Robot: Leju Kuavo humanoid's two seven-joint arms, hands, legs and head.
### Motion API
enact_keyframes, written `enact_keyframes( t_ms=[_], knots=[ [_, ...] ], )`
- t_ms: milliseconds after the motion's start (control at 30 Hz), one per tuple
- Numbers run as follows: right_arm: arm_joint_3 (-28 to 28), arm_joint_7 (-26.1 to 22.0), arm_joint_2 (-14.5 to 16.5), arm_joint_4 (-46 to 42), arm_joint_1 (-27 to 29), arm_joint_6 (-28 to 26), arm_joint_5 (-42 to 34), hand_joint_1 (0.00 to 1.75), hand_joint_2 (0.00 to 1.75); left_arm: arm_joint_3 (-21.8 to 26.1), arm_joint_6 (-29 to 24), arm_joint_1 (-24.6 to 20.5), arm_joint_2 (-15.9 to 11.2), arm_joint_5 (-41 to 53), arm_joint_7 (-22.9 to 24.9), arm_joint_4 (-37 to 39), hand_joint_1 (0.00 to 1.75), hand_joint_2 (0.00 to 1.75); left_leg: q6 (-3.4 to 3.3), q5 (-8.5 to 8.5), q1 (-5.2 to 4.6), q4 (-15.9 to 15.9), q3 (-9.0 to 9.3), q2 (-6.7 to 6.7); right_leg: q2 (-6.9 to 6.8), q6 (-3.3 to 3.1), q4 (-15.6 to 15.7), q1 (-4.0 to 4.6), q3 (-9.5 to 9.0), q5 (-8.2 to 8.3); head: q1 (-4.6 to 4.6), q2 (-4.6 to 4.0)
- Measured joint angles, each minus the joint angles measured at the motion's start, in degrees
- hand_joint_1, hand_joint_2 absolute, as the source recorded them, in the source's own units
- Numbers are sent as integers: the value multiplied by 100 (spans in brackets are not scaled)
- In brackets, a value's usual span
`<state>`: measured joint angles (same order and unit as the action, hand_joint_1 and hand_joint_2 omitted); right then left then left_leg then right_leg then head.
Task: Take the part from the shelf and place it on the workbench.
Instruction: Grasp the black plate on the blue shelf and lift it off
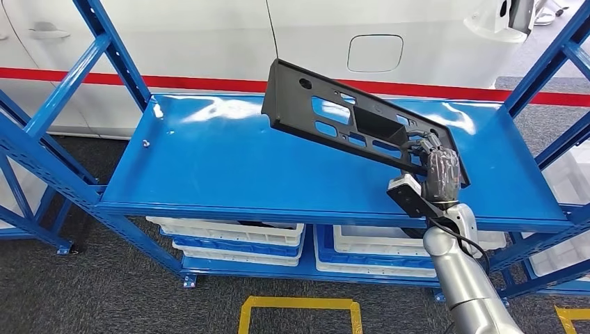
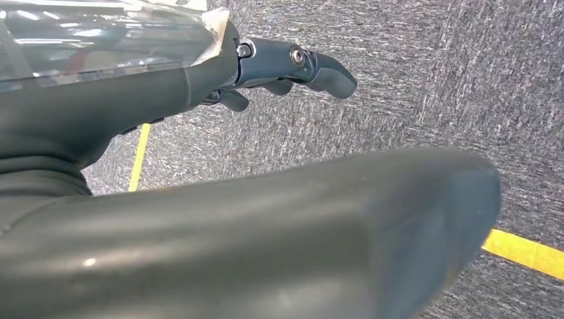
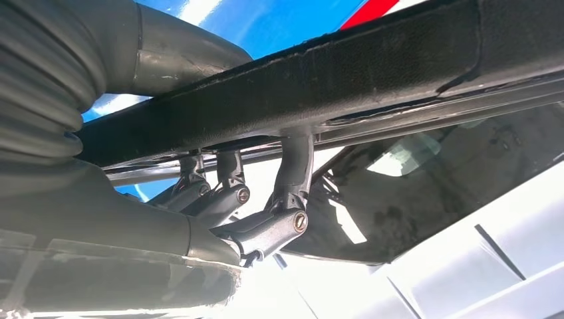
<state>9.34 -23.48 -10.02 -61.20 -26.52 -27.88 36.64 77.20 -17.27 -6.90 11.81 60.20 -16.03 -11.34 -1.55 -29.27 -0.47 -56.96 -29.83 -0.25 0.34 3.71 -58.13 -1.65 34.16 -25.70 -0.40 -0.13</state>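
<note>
A long black plastic part [image 1: 351, 122], pierced with rectangular cut-outs and a few round holes, hangs tilted in the air above the blue metal shelf [image 1: 209, 167], gripped at its near right end by the robot's right hand [image 1: 437, 167]. The part's far end is raised toward the white car body [image 1: 209, 42] behind the rack, and the whole piece is clear of the shelf surface. From the right wrist view, the hand's dark fingers [image 3: 292, 179] hook up around the edge of the part [image 3: 372, 73], with the thick thumb [image 3: 179, 46] pressed on its other side, so the hand is clamped on the piece. The silver right arm [image 1: 463, 285] rises from below at the right of the head view. The left hand [image 2: 292, 66] hangs over grey carpet [image 2: 432, 80] crossed by yellow floor tape [image 2: 525, 252]; its dark fingers are open and extended and hold nothing. Under the shelf, white and blue bins [image 1: 236, 240] are stacked on the lower level. A red stripe [image 1: 174, 81] runs along the car panel behind the rack, and a fuel-filler flap [image 1: 374, 53] shows above the part's raised end.
</note>
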Motion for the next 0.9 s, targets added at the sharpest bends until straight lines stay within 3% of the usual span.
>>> enact_keyframes(
  t_ms=[900],
  knots=[
    [2, -125, 43, 119, -146, 8, -25, 175, 175, 9, -149, 0, 21, -227, -96, 0, 0, 0, 0, 0, 0, 0, -4, -1, -1, 0, 0, 0, 0, 0, 1, 0]
  ],
)
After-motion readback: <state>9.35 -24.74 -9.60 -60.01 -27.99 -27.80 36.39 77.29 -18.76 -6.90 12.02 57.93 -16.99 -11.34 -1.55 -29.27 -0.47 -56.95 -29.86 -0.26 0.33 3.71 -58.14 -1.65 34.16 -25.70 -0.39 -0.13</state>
